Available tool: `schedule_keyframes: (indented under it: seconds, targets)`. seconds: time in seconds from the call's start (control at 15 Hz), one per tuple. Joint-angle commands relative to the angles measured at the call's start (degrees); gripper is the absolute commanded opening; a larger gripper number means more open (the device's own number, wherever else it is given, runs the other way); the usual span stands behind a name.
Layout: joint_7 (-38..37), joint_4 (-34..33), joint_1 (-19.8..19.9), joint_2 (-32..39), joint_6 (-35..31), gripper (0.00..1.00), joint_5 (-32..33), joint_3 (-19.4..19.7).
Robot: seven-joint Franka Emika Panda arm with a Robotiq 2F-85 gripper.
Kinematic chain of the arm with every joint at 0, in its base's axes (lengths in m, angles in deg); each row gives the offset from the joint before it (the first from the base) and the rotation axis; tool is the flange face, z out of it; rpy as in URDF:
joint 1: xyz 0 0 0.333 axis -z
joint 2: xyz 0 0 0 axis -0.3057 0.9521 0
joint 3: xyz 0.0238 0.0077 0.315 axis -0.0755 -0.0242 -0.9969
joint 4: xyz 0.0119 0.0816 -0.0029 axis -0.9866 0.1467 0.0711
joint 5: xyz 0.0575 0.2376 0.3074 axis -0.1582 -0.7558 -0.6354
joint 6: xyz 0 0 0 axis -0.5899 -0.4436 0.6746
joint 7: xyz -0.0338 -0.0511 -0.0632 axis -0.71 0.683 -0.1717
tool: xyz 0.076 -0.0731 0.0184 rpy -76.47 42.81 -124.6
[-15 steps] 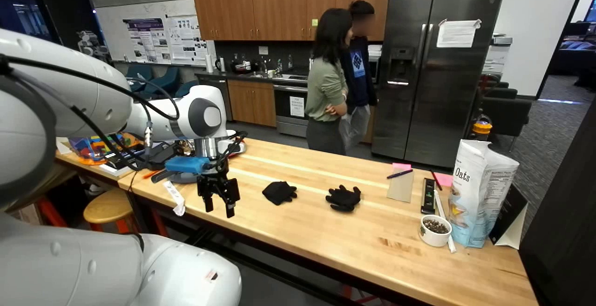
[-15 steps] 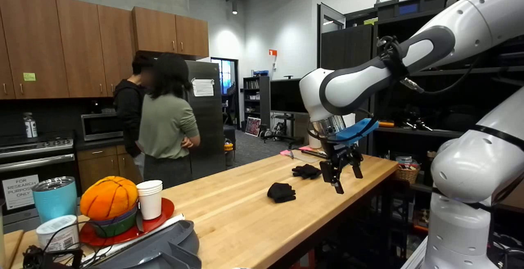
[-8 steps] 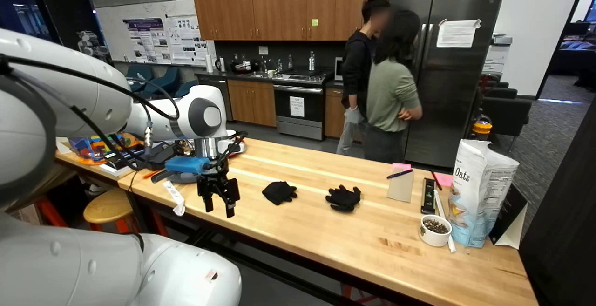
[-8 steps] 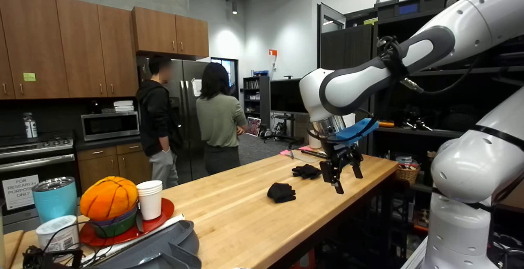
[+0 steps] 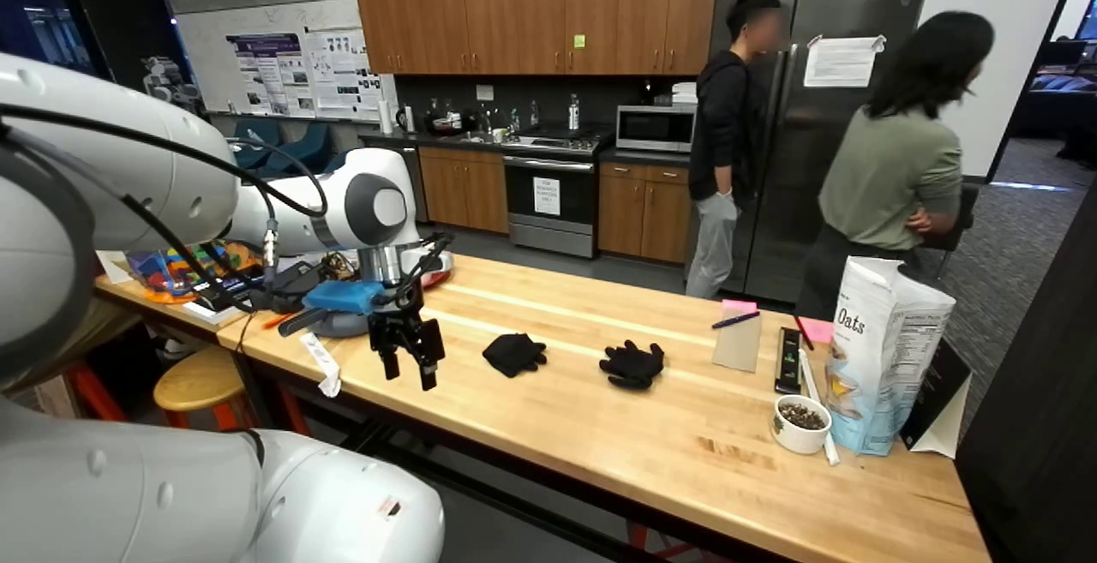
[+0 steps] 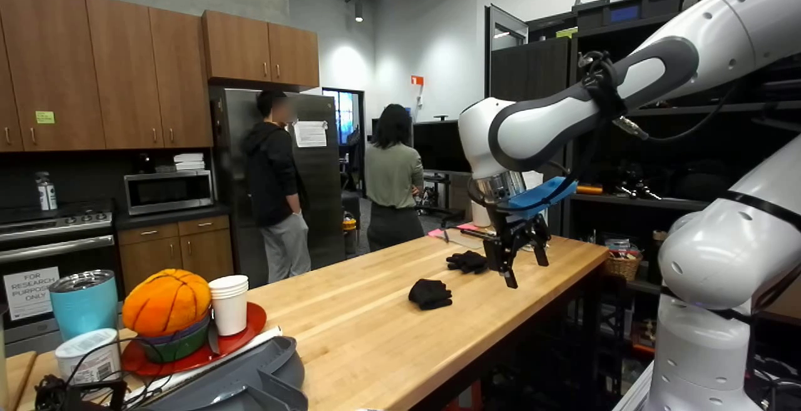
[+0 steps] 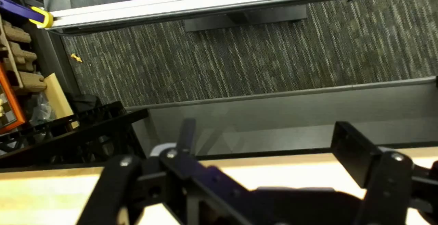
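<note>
We find a folded black glove [image 5: 514,354] lying on the wooden table [image 5: 600,426], with short finger ends poking out at one side. Near it, apart, lies a second glove [image 5: 632,368], black too, its fingers spread. Our gripper [image 6: 527,274] hangs by the table's long edge, jaws spread, with nothing between them, touching neither glove. We judge that no grasp is made: both gloves rest on the wood, gripping and lifting not yet done. Farther along, we see a pen [image 5: 736,320] lying on tan card [image 5: 737,349], then a white bowl [image 5: 799,441] just beside an oats bag [image 5: 883,357].
</note>
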Motion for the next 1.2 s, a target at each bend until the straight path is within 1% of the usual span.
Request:
schedule_keyframes:
  seconds: [0.0,0.2,0.53,0.93,1.13]
  targets:
    - [-2.1,-1.7,1.1,-2.3,-1.3,1.00,1.6,0.8]
    - [-2.4,-5.0,2.9,-1.4,-1.4,1.00,2.4,1.9]
    - [-1.1,-12.0,5.5,2.5,2.2,1.00,0.8,5.3]
    - [-2.2,-18.8,6.3,7.6,8.9,1.00,-3.8,8.1]
    - [-2.7,-20.1,6.3,9.1,10.5,1.00,-5.8,8.5]
